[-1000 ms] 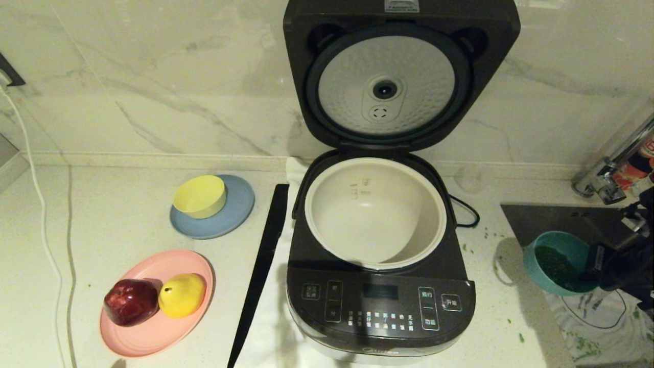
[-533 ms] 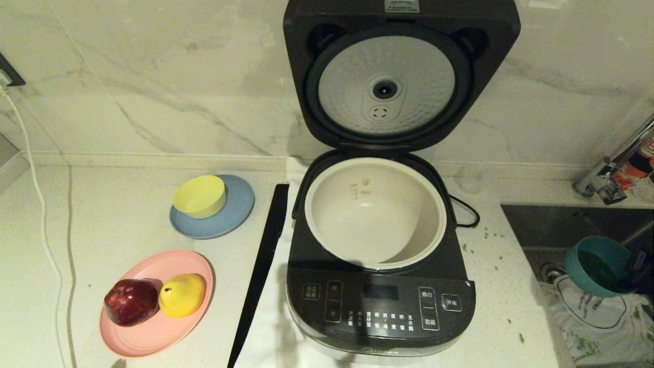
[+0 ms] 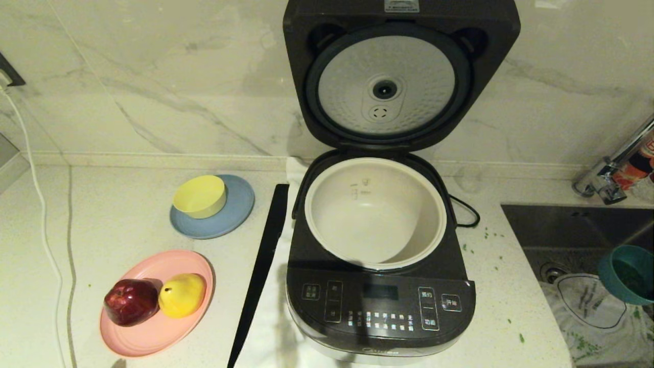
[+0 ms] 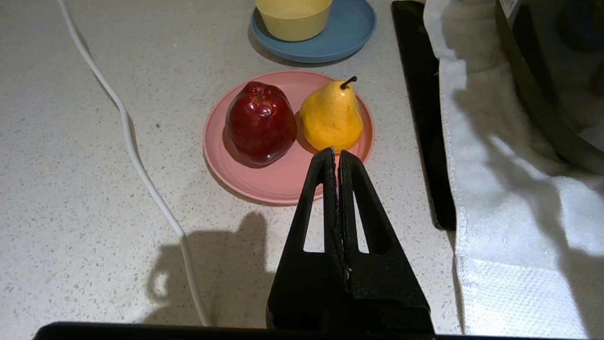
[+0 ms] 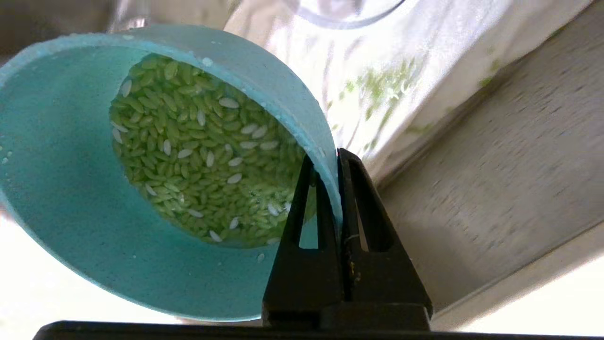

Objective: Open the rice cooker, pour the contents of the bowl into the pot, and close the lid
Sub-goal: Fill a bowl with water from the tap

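Note:
The dark grey rice cooker (image 3: 380,306) stands in the middle with its lid (image 3: 386,76) raised against the wall, the silver disc facing me. Its white pot (image 3: 375,214) looks bare inside. The teal bowl (image 3: 626,273) hangs tilted at the far right edge over the sink, holding green grain-like contents (image 5: 198,151). My right gripper (image 5: 336,158) is shut on the bowl's (image 5: 94,212) rim, one finger inside and one outside. My left gripper (image 4: 336,153) is shut on nothing, hovering low over the counter near the pink plate.
A pink plate (image 3: 153,327) carries a red apple (image 3: 131,301) and a yellow pear (image 3: 182,294). A yellow bowl (image 3: 199,196) sits on a grey-blue plate (image 3: 232,217). A black strip (image 3: 263,266) lies left of the cooker. Sink (image 3: 562,230), faucet (image 3: 608,179) and a white cloth (image 3: 592,317) are at the right.
The right gripper has carried the bowl to the right, from beside the sink's near edge out to the frame's edge. The arm has left the head view. The left arm is unchanged.

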Available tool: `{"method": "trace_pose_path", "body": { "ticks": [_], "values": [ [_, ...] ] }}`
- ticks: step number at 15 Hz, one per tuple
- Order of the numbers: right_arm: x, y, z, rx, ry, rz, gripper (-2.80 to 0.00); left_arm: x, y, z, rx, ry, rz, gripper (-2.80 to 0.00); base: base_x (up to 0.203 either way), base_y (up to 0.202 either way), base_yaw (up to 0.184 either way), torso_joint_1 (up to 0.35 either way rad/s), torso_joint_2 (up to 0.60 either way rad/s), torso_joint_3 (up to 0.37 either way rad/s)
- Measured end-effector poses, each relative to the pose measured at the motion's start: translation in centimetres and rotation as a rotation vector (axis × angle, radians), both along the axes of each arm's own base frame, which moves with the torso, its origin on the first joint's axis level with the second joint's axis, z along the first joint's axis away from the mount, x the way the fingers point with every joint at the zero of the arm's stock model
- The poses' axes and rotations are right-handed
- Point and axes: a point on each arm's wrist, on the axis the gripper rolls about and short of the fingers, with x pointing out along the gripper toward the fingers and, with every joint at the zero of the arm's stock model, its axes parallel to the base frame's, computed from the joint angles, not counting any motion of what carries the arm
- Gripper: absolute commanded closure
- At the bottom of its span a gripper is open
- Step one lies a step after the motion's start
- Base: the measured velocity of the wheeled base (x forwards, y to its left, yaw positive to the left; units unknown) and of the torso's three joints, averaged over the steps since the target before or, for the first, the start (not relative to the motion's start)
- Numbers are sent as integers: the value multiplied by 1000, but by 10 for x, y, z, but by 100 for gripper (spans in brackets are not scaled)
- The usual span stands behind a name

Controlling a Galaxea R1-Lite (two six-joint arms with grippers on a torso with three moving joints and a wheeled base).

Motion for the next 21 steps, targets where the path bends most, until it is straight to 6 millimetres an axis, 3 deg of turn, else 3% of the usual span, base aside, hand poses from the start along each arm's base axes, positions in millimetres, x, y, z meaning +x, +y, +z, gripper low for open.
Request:
{"method": "trace_pose_path", "body": {
  "ticks": [8, 18, 21],
  "values": [
    [2, -49, -1, -10, -50, -121, 0, 0, 0, 0, 0, 0, 0, 0, 0, 0, 0, 0, 0, 0],
    [13, -71, -11, 17, -68, -186, 0, 0, 0, 0, 0, 0, 0, 0, 0, 0, 0, 0, 0, 0],
    [10, -68, -15, 43, -38, -186, 0, 0, 0, 0, 0, 0, 0, 0, 0, 0, 0, 0, 0, 0]
  ]
}}
